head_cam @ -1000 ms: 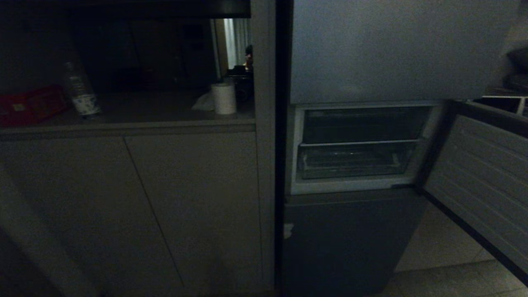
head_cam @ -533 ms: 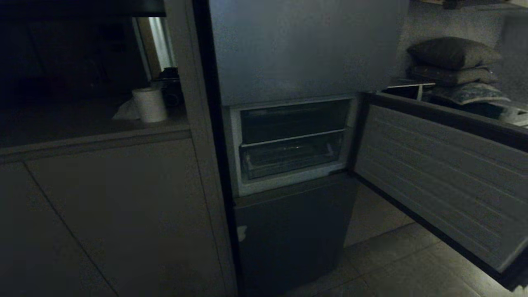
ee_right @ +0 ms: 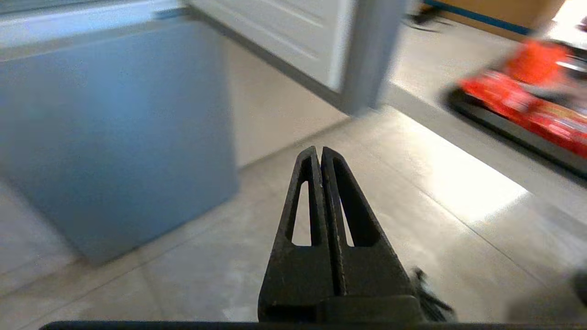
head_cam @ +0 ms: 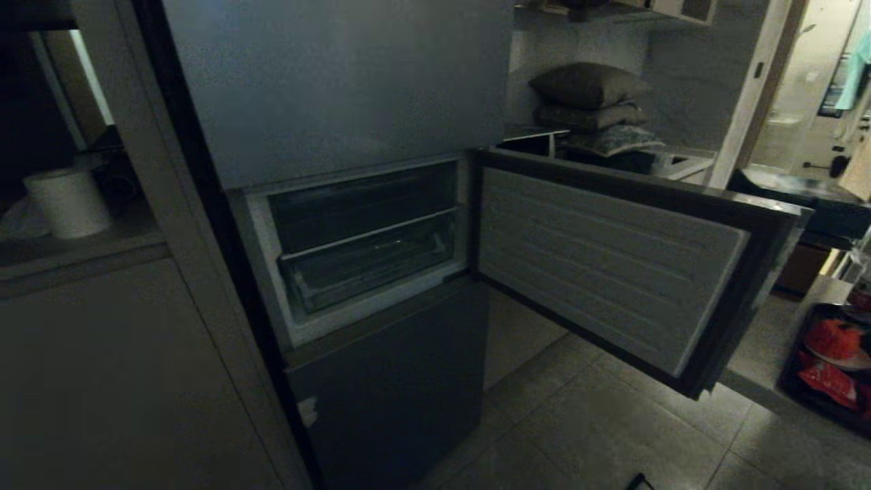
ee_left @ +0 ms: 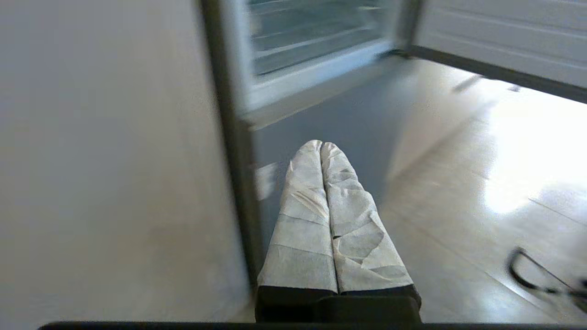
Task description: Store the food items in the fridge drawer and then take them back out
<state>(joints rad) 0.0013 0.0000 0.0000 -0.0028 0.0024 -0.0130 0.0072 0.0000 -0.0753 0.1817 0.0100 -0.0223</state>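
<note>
The fridge drawer (head_cam: pixel 367 269) is a clear bin under a flat shelf in the grey-blue fridge's middle section, whose door (head_cam: pixel 605 265) hangs wide open to the right; I see nothing inside it. Red food items (head_cam: pixel 833 340) lie on a dark tray at the far right edge of the head view, and show blurred in the right wrist view (ee_right: pixel 532 59). My left gripper (ee_left: pixel 321 144), fingers wrapped in white tape, is shut and empty, low before the fridge's bottom door. My right gripper (ee_right: pixel 319 149) is shut and empty above the floor tiles. Neither arm shows in the head view.
The open door (ee_right: pixel 321 36) juts out between the fridge and the dark tray (head_cam: pixel 793 381). A paper roll (head_cam: pixel 68 204) stands on the counter at left. Pillows (head_cam: pixel 588 88) are stacked behind the door. A black cable (ee_left: pixel 532 275) lies on the tiled floor.
The whole head view has swung to the right, so the camera turned: the fridge now sits left of centre, and the tray with red foods has come into view. The counter's bottle has left the picture.
</note>
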